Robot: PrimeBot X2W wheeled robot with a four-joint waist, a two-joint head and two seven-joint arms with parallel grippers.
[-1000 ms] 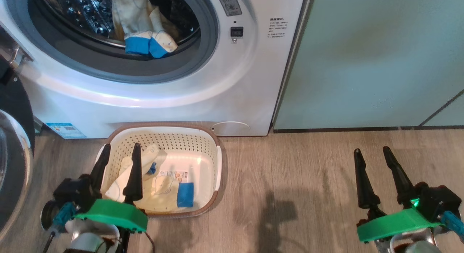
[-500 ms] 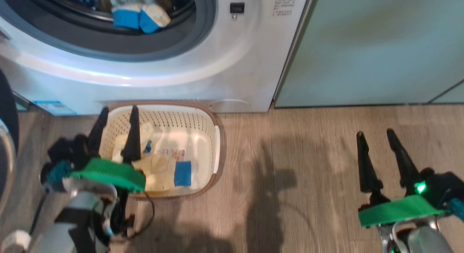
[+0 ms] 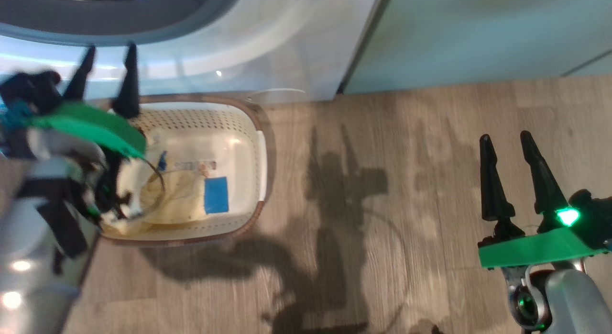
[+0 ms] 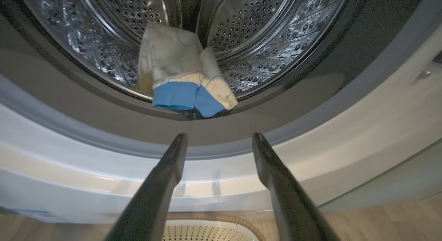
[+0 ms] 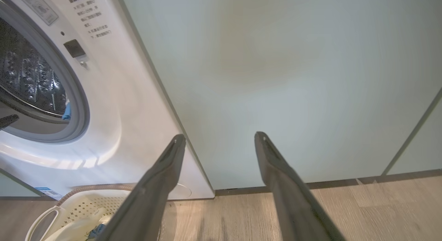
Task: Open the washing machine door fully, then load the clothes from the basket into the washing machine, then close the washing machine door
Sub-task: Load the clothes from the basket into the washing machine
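Wood-plank floor [image 3: 406, 133], by washing machine [image 3: 267, 51]: move spread, empty left gripper [image 3: 111, 49] on to washer opening, toward garment at drum's lip; keep splayed right gripper [image 3: 505, 137] clear.

Grey-brown wood-plank floor [image 3: 406, 147], basket [image 3: 260, 152] and washing machine [image 3: 267, 51] standing on it

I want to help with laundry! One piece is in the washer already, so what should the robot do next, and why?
Probably move the left gripper on to the washer opening, toward the garment at the drum's lip: it is open and empty past the basket's far rim, its fingers pointing that way.
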